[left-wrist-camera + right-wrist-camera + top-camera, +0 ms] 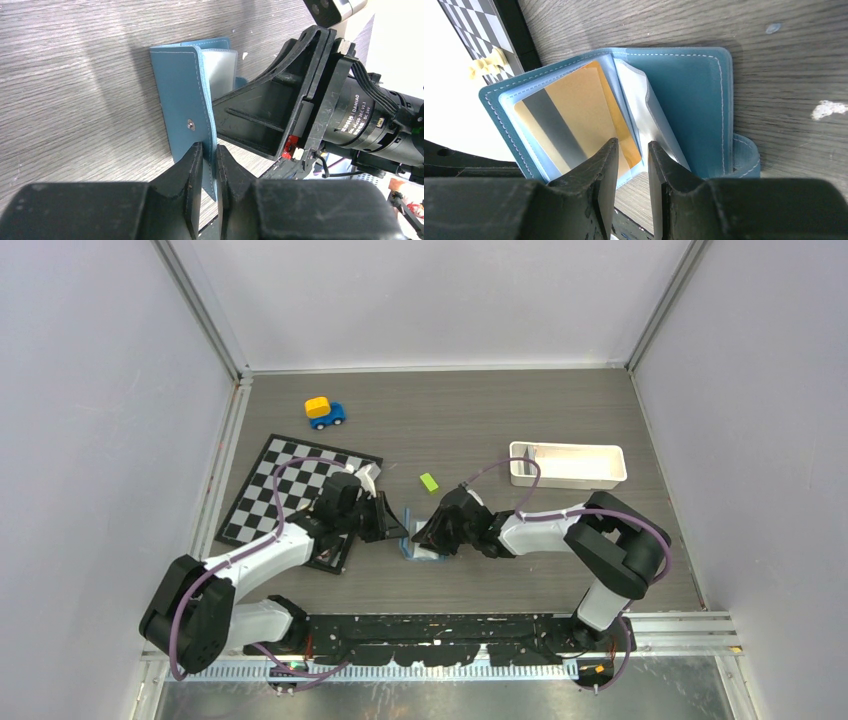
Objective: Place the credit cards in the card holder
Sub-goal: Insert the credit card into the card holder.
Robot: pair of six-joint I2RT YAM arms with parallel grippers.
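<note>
The teal-blue card holder (409, 537) stands open on edge on the table between both grippers. In the left wrist view its outer cover (180, 95) with the snap button rises between my left gripper's (209, 148) jaws, which stand slightly open around its lower edge. In the right wrist view the holder (689, 95) is spread, and a tan-gold credit card (574, 107) with a grey stripe sits inside a pale sleeve on the left leaf. My right gripper (632, 145) stands just in front of the sleeves' lower edge, its jaws narrowly apart, with bare table showing in the gap.
A checkerboard mat (290, 485) lies to the left under the left arm. A lime-green block (429, 482) sits just behind the holder. A white tray (567, 465) is at the back right and a blue and yellow toy car (325, 412) at the back left.
</note>
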